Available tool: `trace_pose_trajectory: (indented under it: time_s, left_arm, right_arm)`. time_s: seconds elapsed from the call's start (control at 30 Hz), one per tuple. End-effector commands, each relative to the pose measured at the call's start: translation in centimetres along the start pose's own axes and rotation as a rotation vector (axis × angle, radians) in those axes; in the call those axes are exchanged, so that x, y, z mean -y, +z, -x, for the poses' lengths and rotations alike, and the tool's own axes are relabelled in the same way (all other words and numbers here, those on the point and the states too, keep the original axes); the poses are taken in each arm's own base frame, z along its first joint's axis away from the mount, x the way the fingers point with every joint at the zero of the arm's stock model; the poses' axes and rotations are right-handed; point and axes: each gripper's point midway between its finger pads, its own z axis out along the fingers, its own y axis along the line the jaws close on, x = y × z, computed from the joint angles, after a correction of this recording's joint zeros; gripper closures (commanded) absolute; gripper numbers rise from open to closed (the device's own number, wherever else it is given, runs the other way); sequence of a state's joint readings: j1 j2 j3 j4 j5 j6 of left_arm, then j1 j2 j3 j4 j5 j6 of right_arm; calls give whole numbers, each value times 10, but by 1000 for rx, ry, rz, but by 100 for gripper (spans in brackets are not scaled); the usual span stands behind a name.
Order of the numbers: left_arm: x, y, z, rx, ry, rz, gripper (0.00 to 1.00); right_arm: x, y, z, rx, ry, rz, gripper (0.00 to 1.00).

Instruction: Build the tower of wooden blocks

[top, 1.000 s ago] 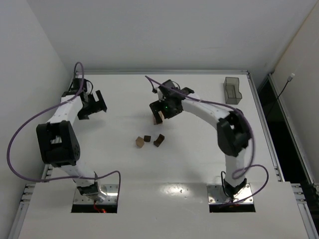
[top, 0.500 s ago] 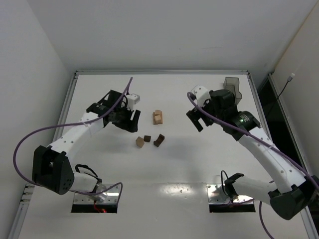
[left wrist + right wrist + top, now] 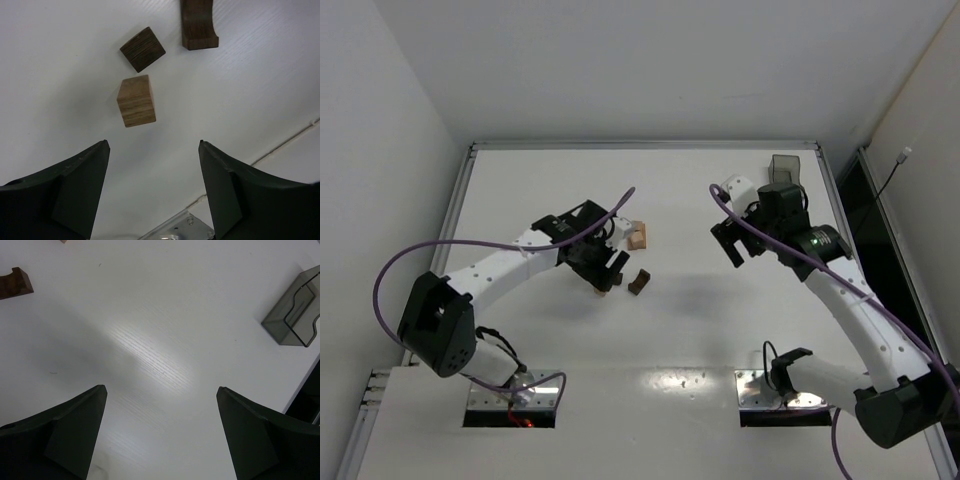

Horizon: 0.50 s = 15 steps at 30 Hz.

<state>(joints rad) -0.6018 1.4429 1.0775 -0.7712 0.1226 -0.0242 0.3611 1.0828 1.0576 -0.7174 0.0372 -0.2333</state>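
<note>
Left gripper (image 3: 604, 265) is hovering low over the middle of the table (image 3: 670, 340), fingers partly spread and gripping nothing. On its wrist view I've got a tan block (image 3: 136, 101) lying on the table just ahead of the fingertips. A dark cube (image 3: 142, 49) sits just beyond it, and I can't tell whether the two touch. A dark arch piece (image 3: 199, 25) is off to one side of them.

From above, the wood block tower (image 3: 638, 236) is a short, light tan stack just to the far right of that gripper, standing apart from the loose pieces. The arch lies on the near side of it.

Right gripper (image 3: 730, 243) hangs to the right of the tower, well apart from it, fingers spread wide over white tabletop. A grey container (image 3: 785, 180) stands near the far right corner.
</note>
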Motion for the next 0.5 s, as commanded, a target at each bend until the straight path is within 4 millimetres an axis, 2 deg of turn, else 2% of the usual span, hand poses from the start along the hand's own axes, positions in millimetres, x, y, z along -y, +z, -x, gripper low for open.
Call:
trace_pose_trajectory:
  time_s: [0.0, 0.37, 0.47]
  left_arm:
    - [-7, 0, 6, 21, -8, 74, 31]
    - [-10, 26, -4, -53, -40, 76, 31]
    - [-11, 32, -2, -62, -41, 76, 35]
  right_arm:
    - [0, 0, 4, 19, 1, 19, 11]
    - [1, 5, 6, 16, 23, 39, 11]
    - [2, 6, 8, 16, 29, 43, 11]
